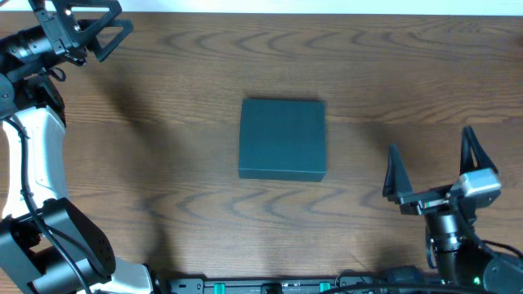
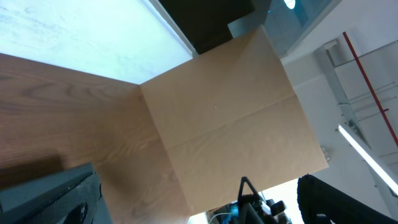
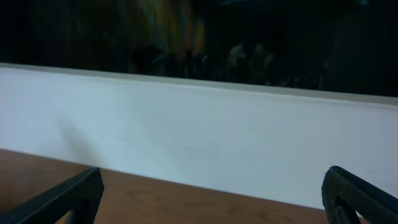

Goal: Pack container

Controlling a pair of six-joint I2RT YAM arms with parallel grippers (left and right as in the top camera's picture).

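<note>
Left gripper at far-left worktop corner, spread wide, empty. Container at centre, lid closed, untouched. Right gripper near right, splayed, empty. Judged complete or unstarted; next, raise the lid to check.

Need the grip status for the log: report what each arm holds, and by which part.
Nothing is held. Left gripper and right gripper are open and empty, both apart from the closed box.
</note>
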